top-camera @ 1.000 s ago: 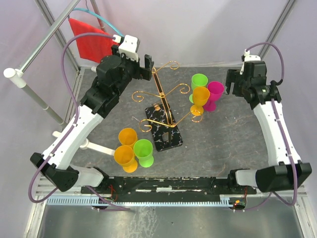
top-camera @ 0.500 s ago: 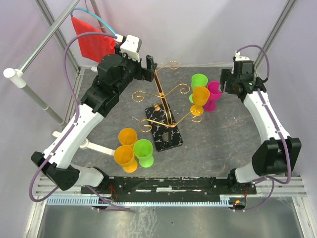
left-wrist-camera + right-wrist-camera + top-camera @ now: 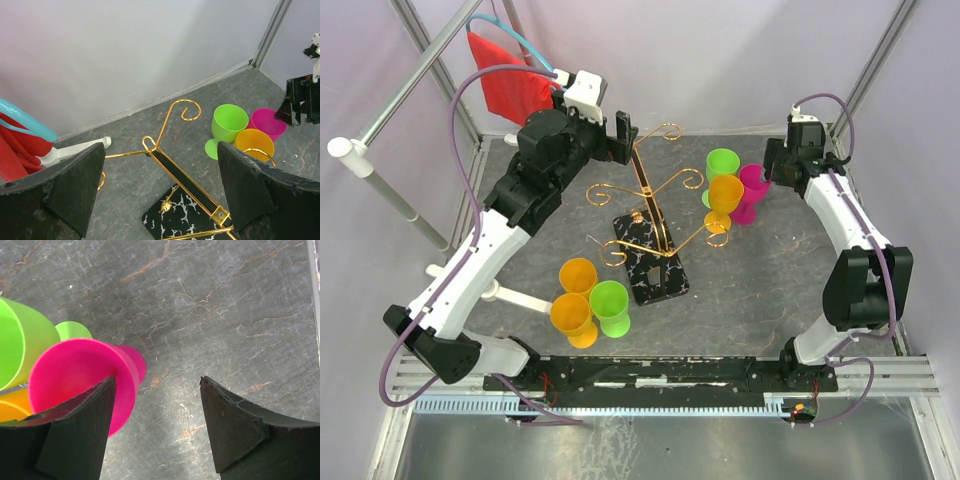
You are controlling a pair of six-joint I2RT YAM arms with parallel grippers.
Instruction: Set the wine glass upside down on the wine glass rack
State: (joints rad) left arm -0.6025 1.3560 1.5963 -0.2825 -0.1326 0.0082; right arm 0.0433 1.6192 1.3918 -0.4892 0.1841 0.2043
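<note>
The wine glass rack [image 3: 646, 205] is a gold wire tree on a black marbled base [image 3: 651, 262] in the middle of the mat. A pink wine glass [image 3: 754, 186] stands upright at the back right, beside a green one [image 3: 722, 164] and an orange one [image 3: 725, 194]. My right gripper [image 3: 773, 172] hovers open just right of the pink glass. In the right wrist view the pink glass [image 3: 80, 375] lies partly behind the left finger [image 3: 75, 440], and its edge reaches into the gap of the gripper [image 3: 157, 385]. My left gripper [image 3: 620, 135] hangs open above the rack's top [image 3: 172, 167].
Two orange glasses [image 3: 576, 296] and a green one [image 3: 611, 306] stand at the front left of the mat. A red cloth [image 3: 505, 80] hangs on the frame at the back left. A white rod of the frame juts in from the left side.
My right arm has swung in toward the pink glass and its jaws have narrowed somewhat. The left arm and the glasses have not moved.
</note>
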